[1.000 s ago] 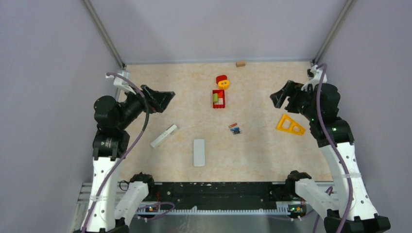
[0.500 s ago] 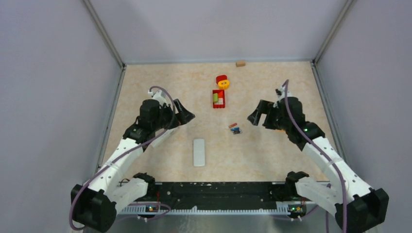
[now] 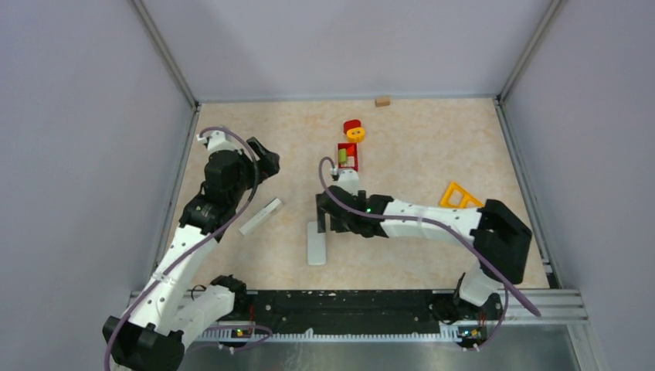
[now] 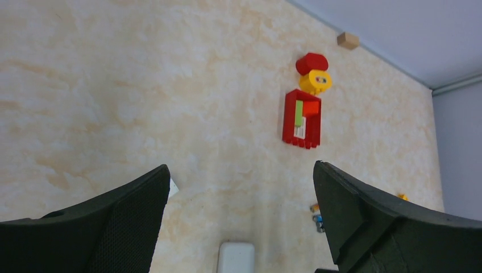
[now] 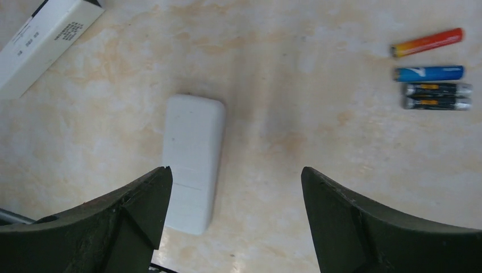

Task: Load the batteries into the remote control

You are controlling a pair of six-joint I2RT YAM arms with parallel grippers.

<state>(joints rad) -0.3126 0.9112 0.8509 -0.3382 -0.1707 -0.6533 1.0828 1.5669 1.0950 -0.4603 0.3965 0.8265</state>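
No text legible anywhere, rows of small black print on the long white box [image 5: 45,40] near the left edge of the table [image 3: 432,154], too fine to read, small marks on the batteries [image 5: 429,73], equally illegible

Four batteries [image 5: 429,73] in a row – orange, blue, two dark – lie apart from the white remote [image 5: 192,162]

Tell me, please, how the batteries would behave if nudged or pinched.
The batteries are slim cylinders lying on their sides, so a sideways nudge probably rolls them. Their casings look smooth, so a pinch may slip. The two dark batteries lie close; moving one likely shifts both.
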